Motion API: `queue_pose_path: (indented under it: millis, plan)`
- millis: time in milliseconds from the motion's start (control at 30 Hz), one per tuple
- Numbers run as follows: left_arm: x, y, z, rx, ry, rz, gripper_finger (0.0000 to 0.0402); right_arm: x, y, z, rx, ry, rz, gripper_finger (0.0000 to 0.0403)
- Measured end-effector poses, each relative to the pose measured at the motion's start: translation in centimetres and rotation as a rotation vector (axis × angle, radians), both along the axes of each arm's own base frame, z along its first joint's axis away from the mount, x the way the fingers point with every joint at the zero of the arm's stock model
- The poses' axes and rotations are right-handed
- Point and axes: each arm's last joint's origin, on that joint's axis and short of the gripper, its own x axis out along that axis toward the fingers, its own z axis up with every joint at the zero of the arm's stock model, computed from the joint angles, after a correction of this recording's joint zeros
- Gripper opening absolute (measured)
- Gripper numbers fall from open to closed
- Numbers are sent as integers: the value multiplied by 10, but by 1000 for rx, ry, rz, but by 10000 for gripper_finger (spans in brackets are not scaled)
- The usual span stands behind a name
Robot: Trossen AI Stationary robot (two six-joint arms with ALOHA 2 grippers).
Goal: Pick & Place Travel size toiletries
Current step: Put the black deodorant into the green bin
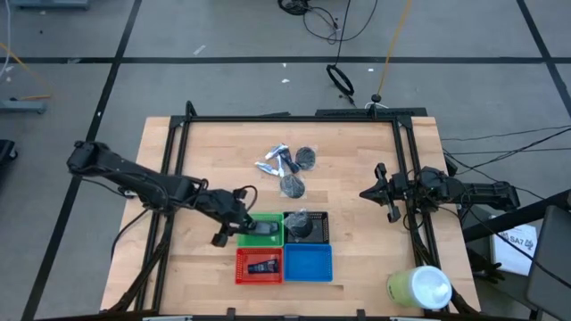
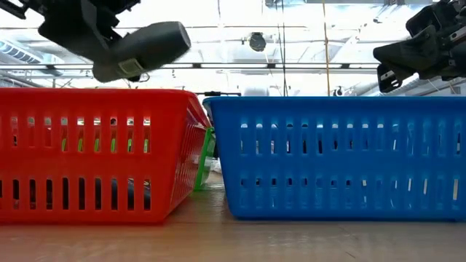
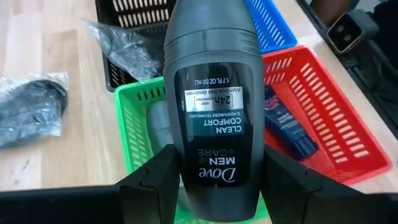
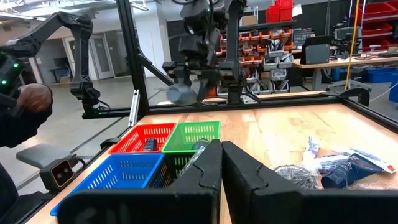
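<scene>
We see the left gripper (image 3: 214,186), its fingers half closed around the grey deodorant bottle (image 3: 211,106), holding it just above the green tray (image 1: 263,234), probably to drop it there, while the right gripper (image 1: 384,192) waits shut at the right.

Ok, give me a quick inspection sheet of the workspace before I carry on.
Surface: pale wooden table, black frame.
Job's things: dark grey oval deodorant held over green slotted tray, another grey item inside; dark blue tube in red tray; bagged mesh puff in black tray; blue tray looks empty; loose tubes and puffs mid-table.
Clutter: pale green cylinder, corner.
Grippers: left gripper gripping deodorant; right gripper shut, parked at the table's right edge.
Cables: on floor.
Surroundings: a person's hand.
</scene>
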Motion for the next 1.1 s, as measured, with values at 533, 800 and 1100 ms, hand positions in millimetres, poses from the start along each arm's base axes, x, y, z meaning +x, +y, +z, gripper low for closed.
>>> queue_pose_path:
  millis: [533,800,1100]
  plan:
    - [25,-6,-45,-35,169,81,167,0,0,0,0,0,0,0]
    - [27,-8,-52,-60,204,80,174,0,0,0,0,0,0,0]
    - [28,-8,-51,-67,187,81,200,0,0,0,0,0,0,0]
